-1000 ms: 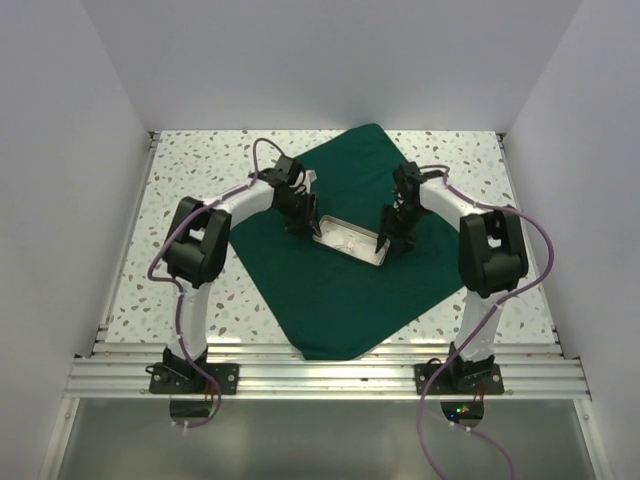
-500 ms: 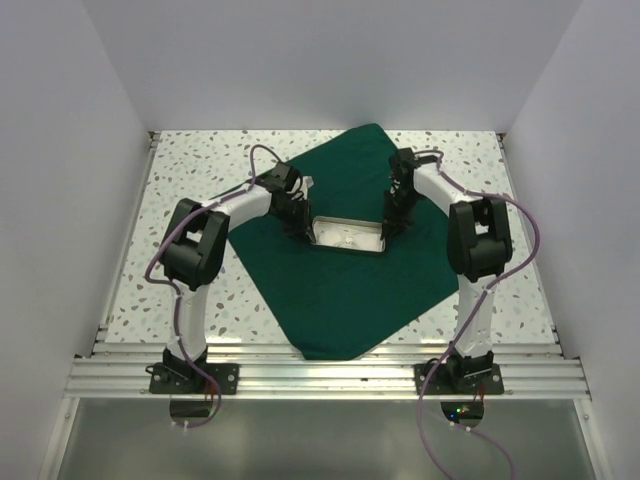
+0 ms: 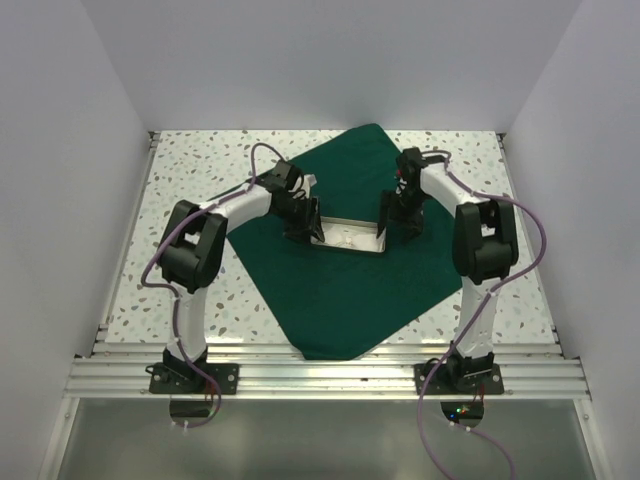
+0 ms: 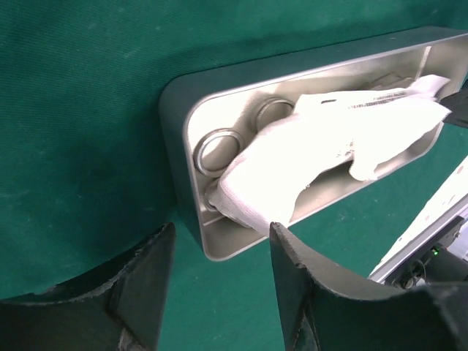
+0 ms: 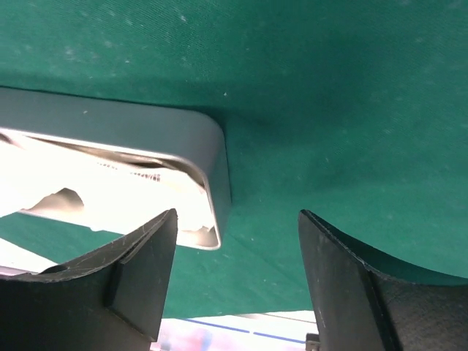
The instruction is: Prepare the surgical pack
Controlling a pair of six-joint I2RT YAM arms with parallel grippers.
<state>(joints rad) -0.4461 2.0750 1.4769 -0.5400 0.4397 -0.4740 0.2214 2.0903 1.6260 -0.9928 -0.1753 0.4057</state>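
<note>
The surgical pack's dark green cloth [image 3: 340, 290] lies spread flat as a diamond on the table. At its middle stands a shallow metal tray [image 3: 348, 238] holding white gauze [image 4: 314, 146] and metal rings [image 4: 218, 146]. My left gripper [image 3: 305, 232] is at the tray's left end. In the left wrist view it [image 4: 221, 234] is open, and the tray's corner [image 4: 179, 110] lies just ahead of the fingertips, untouched. My right gripper [image 3: 395, 228] is at the tray's right end. It [image 5: 238, 216] is also open above the cloth [image 5: 329, 110], with the tray's end [image 5: 146, 128] near its left finger.
The speckled tabletop [image 3: 190, 170] shows around the cloth. White walls close in the left, right and back sides. An aluminium rail [image 3: 320, 375] runs along the near edge, where both arm bases are bolted.
The tray has turned from slanted to square with the table's front edge. Both grippers closed on its ends, then opened and let go; the right arm has swung further back.
</note>
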